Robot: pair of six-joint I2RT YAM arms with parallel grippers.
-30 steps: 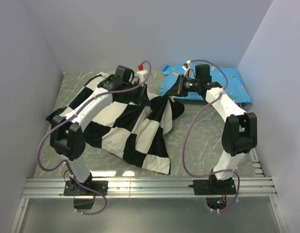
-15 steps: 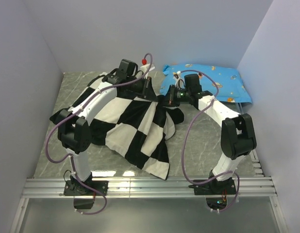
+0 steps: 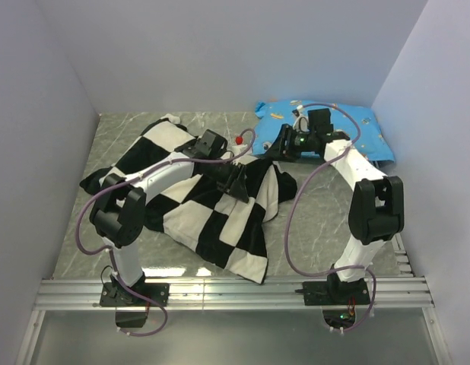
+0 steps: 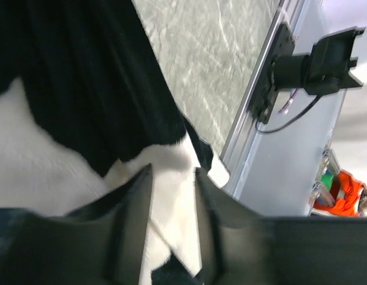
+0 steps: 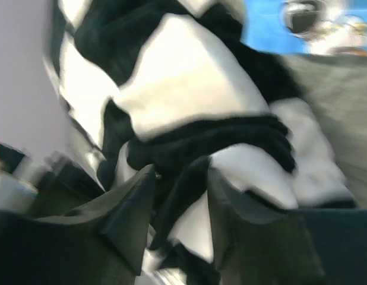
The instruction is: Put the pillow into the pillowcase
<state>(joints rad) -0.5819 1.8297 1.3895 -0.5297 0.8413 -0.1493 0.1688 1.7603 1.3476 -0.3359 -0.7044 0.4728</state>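
Because the pillowcase (image 3: 212, 205) is soft, light cloth, it will sag, fold and slide off wherever it is not held. The best hold is probably a pinch on a single layer at the hem of its open end, one tool at each corner, so the mouth can be spread. It lies rumpled across the left and middle of the surface (image 3: 326, 213), its near corner close to the near edge and its far right edge bunched up close to the blue pillow (image 3: 357, 122) at the far right. Which edge is the open one I cannot tell.

The blue pillow shows at the far right. The case looks humped in the middle, but the pillow is not inside, since it lies outside the case. It should be bulky but light and squashy, and easiest to grip at a corner or along the piped seam.

The left tool (image 3: 236, 181) hangs over the middle of the case, its jaws a little apart, with white cloth below the gap and nothing gripped. The right tool (image 3: 283, 144) is at the bunched far right edge, jaws partly apart. A dark fold lies in the gap, and in the blurred view it does not look clamped.
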